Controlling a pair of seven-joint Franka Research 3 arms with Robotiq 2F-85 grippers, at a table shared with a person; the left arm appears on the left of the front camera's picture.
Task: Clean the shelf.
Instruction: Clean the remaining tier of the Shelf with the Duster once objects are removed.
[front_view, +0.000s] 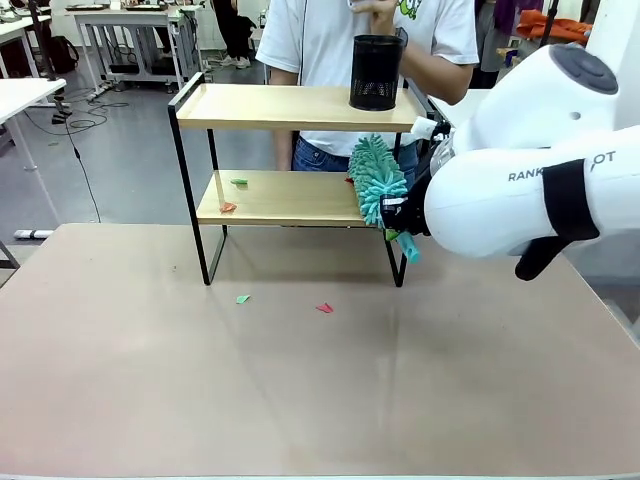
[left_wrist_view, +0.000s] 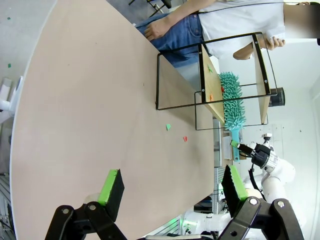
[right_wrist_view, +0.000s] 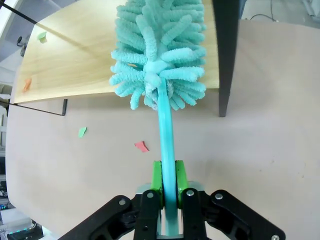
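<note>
My right fingers (right_wrist_view: 157, 178) clamp the duster (right_wrist_view: 157, 55) handle, its head at the shelf (front_view: 285, 106) lower board; left fingers (left_wrist_view: 113, 185) spread wide.

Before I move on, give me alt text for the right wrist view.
The right gripper is shut on the handle of a teal duster, its fluffy head over the near edge of the shelf's wooden board. A red scrap and a green scrap lie on the table; more scraps sit on the board.
</note>
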